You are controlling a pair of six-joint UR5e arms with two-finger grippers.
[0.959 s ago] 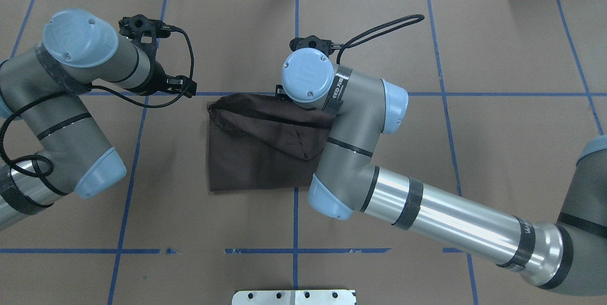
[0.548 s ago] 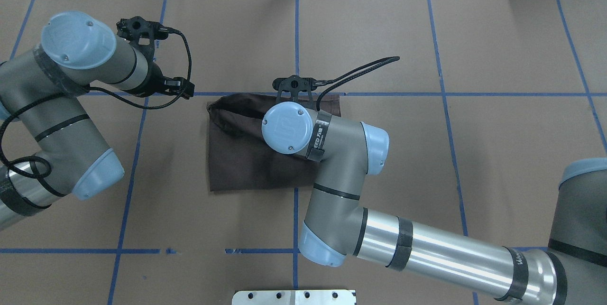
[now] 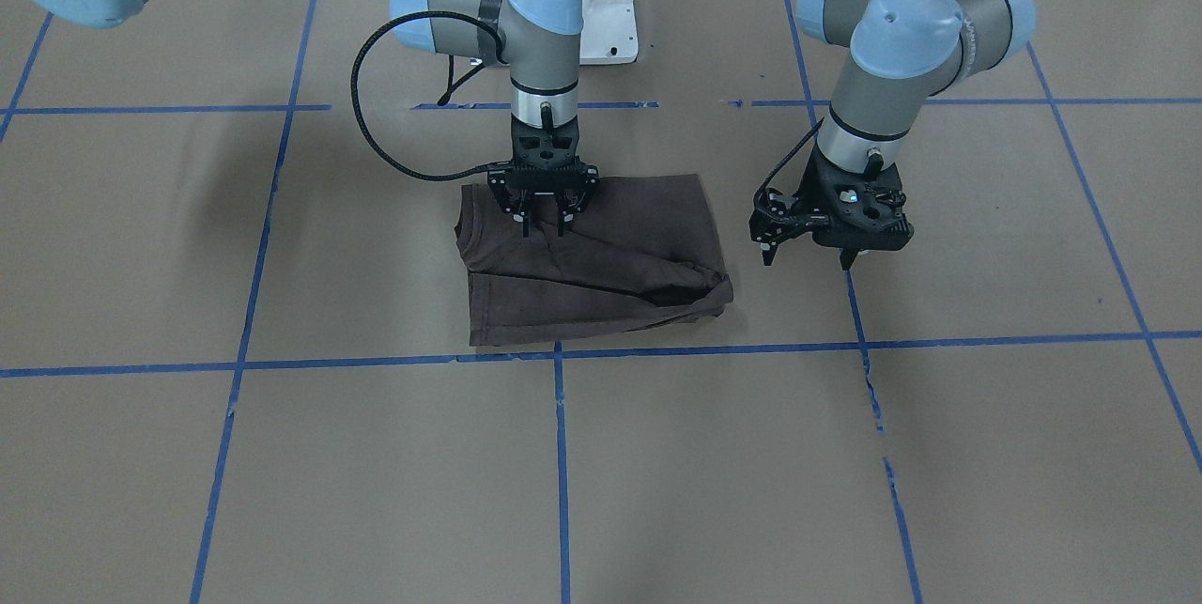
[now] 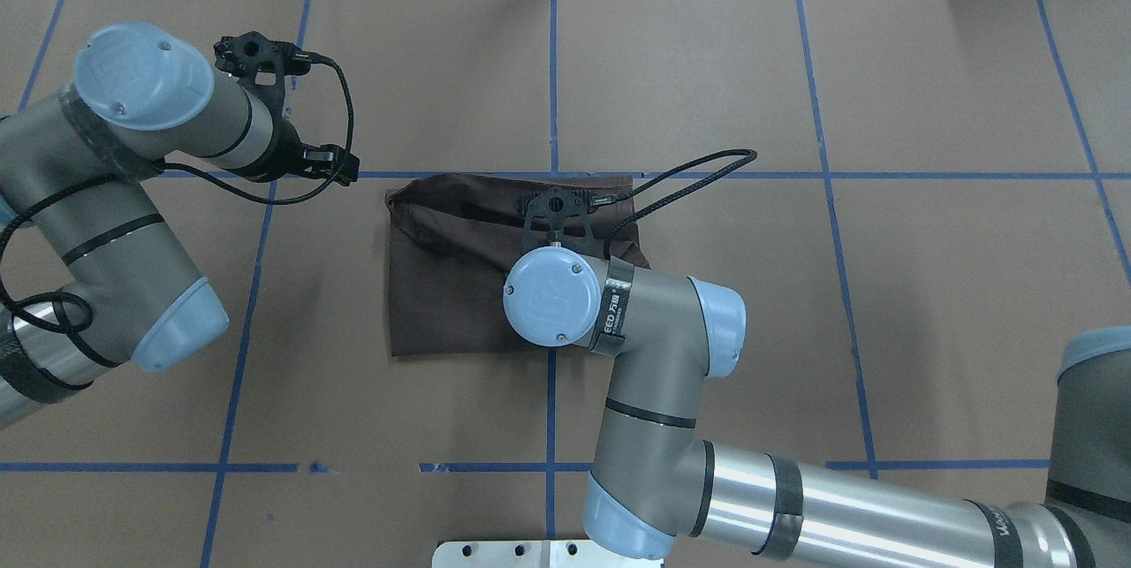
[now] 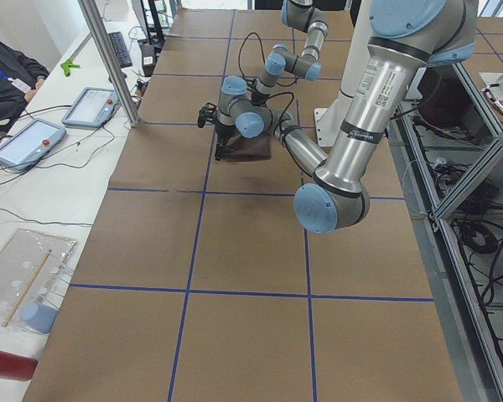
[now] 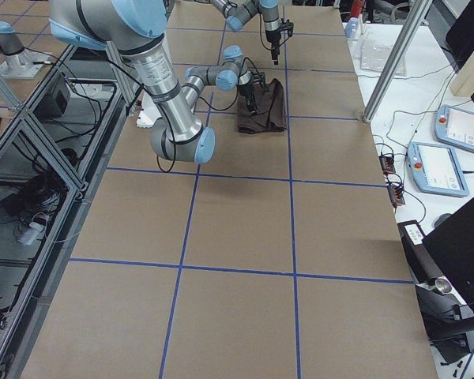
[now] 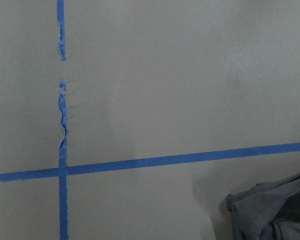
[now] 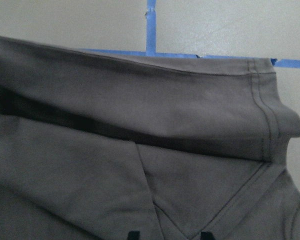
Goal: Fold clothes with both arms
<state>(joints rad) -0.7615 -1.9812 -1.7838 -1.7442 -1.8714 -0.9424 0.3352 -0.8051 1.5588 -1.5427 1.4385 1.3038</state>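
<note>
The dark brown T-shirt (image 3: 601,266) lies folded into a rough rectangle on the brown table, with a bunched edge on its side toward my left arm. It also shows in the overhead view (image 4: 451,285). My right gripper (image 3: 544,228) points straight down over the shirt's part near the robot, half open and closing, just above the cloth. Its fingertips (image 8: 134,234) show apart over the fabric (image 8: 140,125) in the right wrist view. My left gripper (image 3: 809,256) hangs open and empty above bare table beside the shirt. The left wrist view shows only a shirt corner (image 7: 270,215).
Blue tape lines (image 3: 563,355) form a grid on the table paper. The white base pedestal (image 3: 606,12) stands behind the shirt. A metal plate (image 4: 548,553) sits at the near edge. A pole (image 5: 109,59) and tablets (image 5: 25,141) stand at the far side.
My right wrist has moved from the shirt's far edge toward the robot's side, over the shirt. The left arm has barely moved.
</note>
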